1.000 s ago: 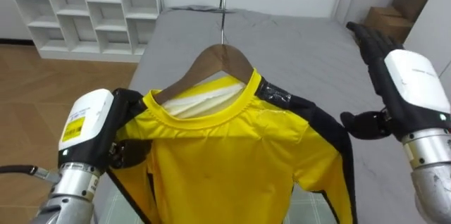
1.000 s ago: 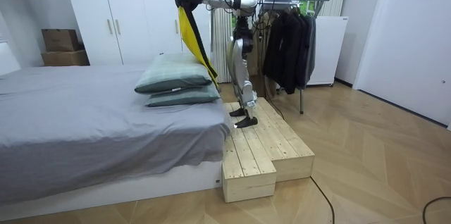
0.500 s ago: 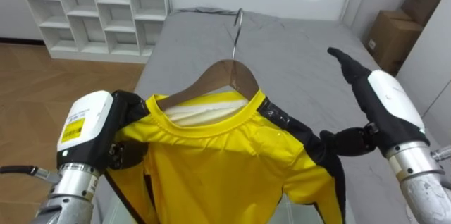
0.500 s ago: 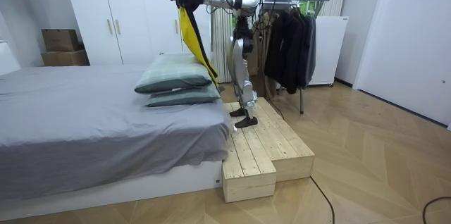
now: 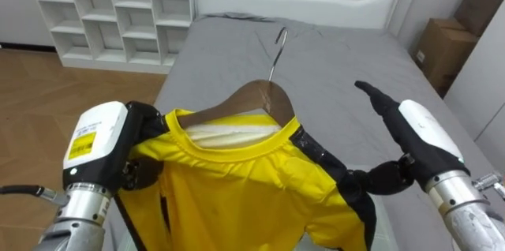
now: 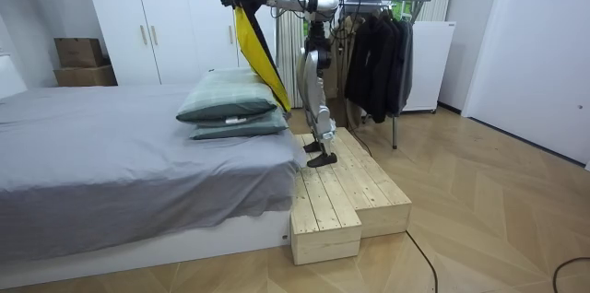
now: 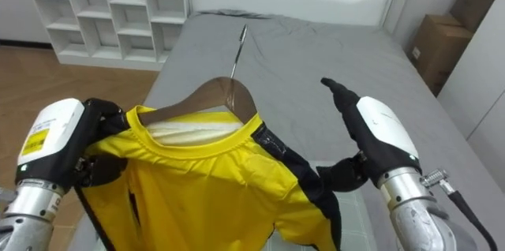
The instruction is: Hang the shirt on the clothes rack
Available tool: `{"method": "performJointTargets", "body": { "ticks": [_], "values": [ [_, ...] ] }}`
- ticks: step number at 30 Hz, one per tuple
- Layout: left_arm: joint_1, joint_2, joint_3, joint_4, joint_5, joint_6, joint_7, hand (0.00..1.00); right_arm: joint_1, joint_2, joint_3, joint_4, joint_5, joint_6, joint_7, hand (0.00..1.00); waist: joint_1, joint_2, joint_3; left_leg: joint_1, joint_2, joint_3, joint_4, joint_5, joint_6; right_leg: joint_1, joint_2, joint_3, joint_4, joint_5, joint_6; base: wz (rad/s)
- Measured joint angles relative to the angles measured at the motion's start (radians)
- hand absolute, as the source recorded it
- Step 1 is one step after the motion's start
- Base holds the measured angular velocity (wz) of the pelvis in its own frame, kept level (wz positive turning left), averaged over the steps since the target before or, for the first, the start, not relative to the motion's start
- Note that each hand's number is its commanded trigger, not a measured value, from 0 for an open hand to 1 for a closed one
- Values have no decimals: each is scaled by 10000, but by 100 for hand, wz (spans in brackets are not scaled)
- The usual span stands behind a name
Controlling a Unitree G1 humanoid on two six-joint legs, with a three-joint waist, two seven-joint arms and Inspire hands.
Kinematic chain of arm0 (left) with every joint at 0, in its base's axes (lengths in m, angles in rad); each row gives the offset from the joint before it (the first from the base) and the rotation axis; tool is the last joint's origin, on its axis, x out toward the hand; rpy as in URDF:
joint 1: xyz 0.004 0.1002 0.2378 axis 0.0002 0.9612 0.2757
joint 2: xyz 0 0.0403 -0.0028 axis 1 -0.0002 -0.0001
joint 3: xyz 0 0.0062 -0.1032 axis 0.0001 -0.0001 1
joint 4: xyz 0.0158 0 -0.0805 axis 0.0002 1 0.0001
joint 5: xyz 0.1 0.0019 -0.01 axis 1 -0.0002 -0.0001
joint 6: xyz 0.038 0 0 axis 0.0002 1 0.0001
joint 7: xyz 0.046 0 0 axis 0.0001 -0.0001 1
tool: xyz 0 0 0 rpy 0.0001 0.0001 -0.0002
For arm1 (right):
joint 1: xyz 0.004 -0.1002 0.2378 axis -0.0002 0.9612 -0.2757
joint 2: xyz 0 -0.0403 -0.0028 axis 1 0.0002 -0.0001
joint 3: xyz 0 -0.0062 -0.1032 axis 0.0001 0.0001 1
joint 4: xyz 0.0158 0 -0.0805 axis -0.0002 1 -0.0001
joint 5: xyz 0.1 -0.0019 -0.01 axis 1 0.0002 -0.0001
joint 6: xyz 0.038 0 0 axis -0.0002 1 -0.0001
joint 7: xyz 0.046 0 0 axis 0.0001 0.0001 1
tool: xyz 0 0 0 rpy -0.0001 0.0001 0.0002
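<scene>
The robot stands on a low platform of pale wooden planks [image 6: 346, 192] at the corner of a grey-covered bed [image 5: 331, 61], just beside two stacked grey-green pillows [image 6: 230, 104]. It holds a yellow shirt [image 5: 237, 180] with black trim high in front of its chest, above the bed's near edge. The shirt sits on a brown wooden hanger [image 5: 256, 101], whose thin metal hook [image 5: 276, 46] leans up and to the right, free of any rail. The left robot hand [image 5: 99, 148] has its dark fingers curled tight round the shirt's left shoulder, over that end of the hanger. The right robot hand [image 5: 422, 136] is spread, its fingers straight and pointing up over the bed, and its thumb lies at the black edge of the shirt's right shoulder. The bed stretches bare to a white board at its far edge. Wood floor [image 5: 47, 93] runs along the bed's left edge to a white cubby shelf [image 5: 110, 6]. Brown cardboard boxes [image 5: 438, 46] stand beyond the far right corner. Close behind the robot a metal rack of dark clothes [image 6: 378, 53] stands, with open floor to the room view's right.
</scene>
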Motion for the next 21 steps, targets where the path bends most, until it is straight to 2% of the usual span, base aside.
{"method": "performJointTargets", "body": {
  "ticks": [8,18,21],
  "values": [
    [0,-215,34,0,-1,-3,3,100,0,-20,-78,7,-328,0,455,0,-143,-76,8,-64,-5,-18,-94,-2,1,-113,6,-27,26,0,0,0],
    [0,-299,-28,-58,-90,-116,-2,100,-3,-149,-95,4,-1268,-36,621,0,-208,-101,11,-73,1,39,-92,-3,3,-160,14,13,36,1,-1,-1],
    [0,-301,-20,-79,-88,-181,-35,100,-3,-447,-248,5,-1658,-180,613,0,-222,-111,14,-74,-1,30,-104,-3,3,-159,14,2,38,1,-1,0]
  ]
}}
